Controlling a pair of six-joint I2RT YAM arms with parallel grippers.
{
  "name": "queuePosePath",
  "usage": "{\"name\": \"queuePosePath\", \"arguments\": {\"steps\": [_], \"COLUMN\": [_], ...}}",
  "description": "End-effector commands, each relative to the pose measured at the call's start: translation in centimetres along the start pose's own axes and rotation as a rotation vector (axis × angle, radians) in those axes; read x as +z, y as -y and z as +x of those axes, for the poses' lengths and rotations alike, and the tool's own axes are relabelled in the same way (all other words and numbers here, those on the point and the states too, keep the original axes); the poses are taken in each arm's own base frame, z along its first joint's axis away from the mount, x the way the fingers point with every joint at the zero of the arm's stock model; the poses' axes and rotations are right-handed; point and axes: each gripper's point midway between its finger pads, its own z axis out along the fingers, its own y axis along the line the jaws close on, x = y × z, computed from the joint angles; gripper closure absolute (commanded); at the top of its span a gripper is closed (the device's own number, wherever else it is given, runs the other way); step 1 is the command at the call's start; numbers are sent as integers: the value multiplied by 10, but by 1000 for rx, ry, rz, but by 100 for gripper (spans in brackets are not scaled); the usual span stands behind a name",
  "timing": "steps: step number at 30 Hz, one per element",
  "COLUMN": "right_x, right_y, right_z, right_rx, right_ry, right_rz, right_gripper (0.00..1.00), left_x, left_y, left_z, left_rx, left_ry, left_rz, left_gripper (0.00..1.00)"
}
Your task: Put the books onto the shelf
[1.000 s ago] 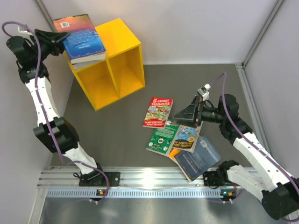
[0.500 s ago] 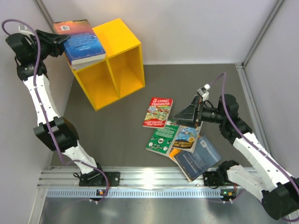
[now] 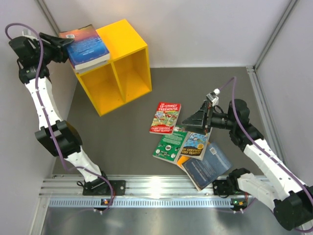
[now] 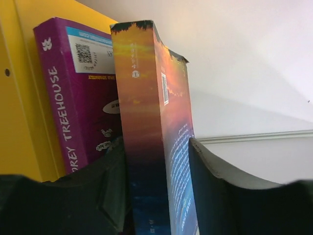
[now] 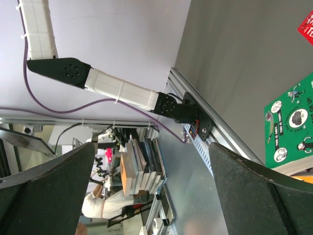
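The yellow shelf [image 3: 124, 39] stands at the back left, its wall [image 4: 19, 98] at the left of the left wrist view. A stack of books lies on its top. The uppermost, a blue and orange book [image 3: 87, 46], sits between the jaws of my left gripper [image 3: 62, 43]. The left wrist view shows this book [image 4: 142, 107] against the left finger, with a gap to the right finger, beside a purple Treehouse book [image 4: 73, 98]. My left gripper [image 4: 154, 142] is open. My right gripper [image 3: 188, 122] hovers wide open and empty over the loose books on the table.
On the table lie a red Treehouse book [image 3: 165, 117], a green book [image 3: 168, 144], a smaller book [image 3: 194, 145] overlapping it and a dark blue book [image 3: 208, 166]. The green book [image 5: 291, 127] shows in the right wrist view. Both shelf compartments [image 3: 115, 81] look empty.
My left gripper has lowered the blue and orange book slightly and settled it on the stack, and its jaws have widened. The right arm has not moved.
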Motion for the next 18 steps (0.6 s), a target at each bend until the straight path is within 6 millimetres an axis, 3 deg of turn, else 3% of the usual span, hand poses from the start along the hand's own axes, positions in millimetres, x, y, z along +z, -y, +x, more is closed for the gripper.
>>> {"name": "queuePosePath", "arguments": {"steps": [1,3,4,6,7,13,18], "right_x": [-2,-2,-2,-2,-2,-1,-1], "right_y": [-2,-2,-2,-2,-1,1,5], "right_z": [-5,-6,-7,-7,-7,-8,-6], "right_rx": [-28,-30,-29,-29,-28,-20,-14], "right_ry": [16,18,19,20,19,17,12], "right_rz": [-13,-11,-9,-7,-6,1,10], "right_gripper": [0,0,0,0,0,0,0], "left_x": [-6,-8,-11,-14,-18,-26,-55], "left_y": [17,17,24,18,31,28,37], "left_z": [-20,-25,-30,-34,-39,-50,-74], "left_rx": [93,104,123,141,177,253,362], "left_ry": [86,106,125,131,149,209,394], "left_rz": [35,31,34,-9,3,-56,-167], "left_gripper": [45,33,1,1,1,1,1]}}
